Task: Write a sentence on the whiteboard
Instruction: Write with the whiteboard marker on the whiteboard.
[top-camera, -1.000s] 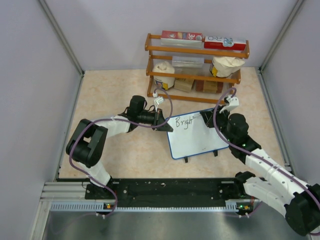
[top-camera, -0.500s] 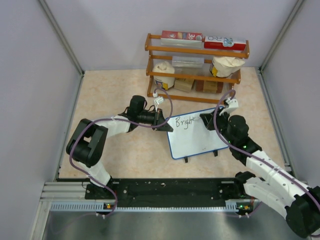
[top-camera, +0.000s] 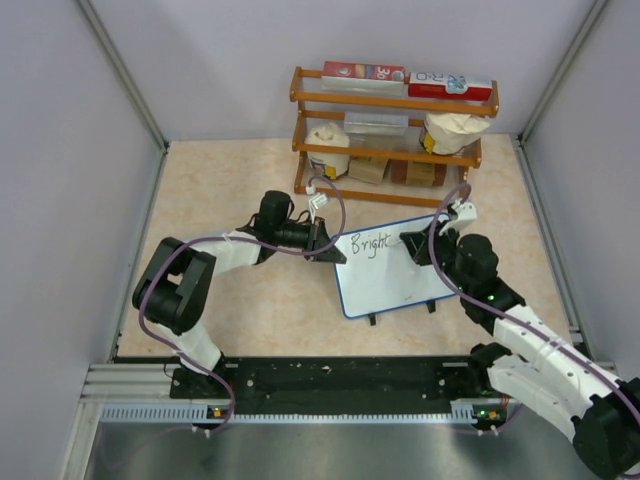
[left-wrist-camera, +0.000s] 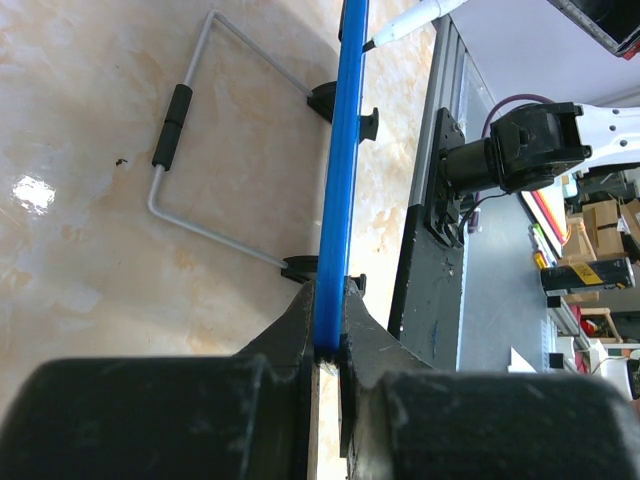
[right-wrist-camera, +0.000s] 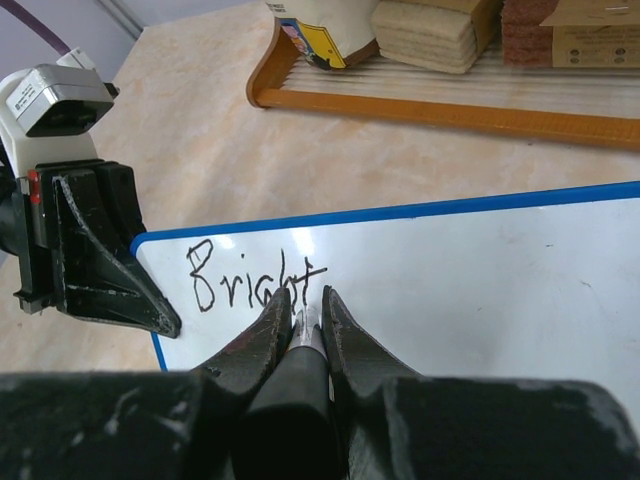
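Note:
The whiteboard (top-camera: 395, 285) stands tilted on its feet mid-table, blue-rimmed. My left gripper (top-camera: 335, 252) is shut on its left rim; in the left wrist view the blue edge (left-wrist-camera: 340, 180) runs straight up from between the jaws of that gripper (left-wrist-camera: 328, 290). My right gripper (right-wrist-camera: 304, 297) is shut on a white marker (right-wrist-camera: 298, 350), whose tip sits just right of the black lettering "Bright" (right-wrist-camera: 250, 280) at the board's upper left. In the top view the right gripper (top-camera: 412, 243) hovers over the board's upper right part, beside the word (top-camera: 368, 243).
A wooden rack (top-camera: 392, 100) with boxes, bags and sponges stands behind the board. The board's wire stand (left-wrist-camera: 170, 130) lies on the table behind it. Enclosure walls run left and right; a black rail (top-camera: 330, 380) lines the near edge.
The lettering has grown from "Brigh" to "Bright". My right gripper has shifted slightly down with the marker. The left arm has not moved.

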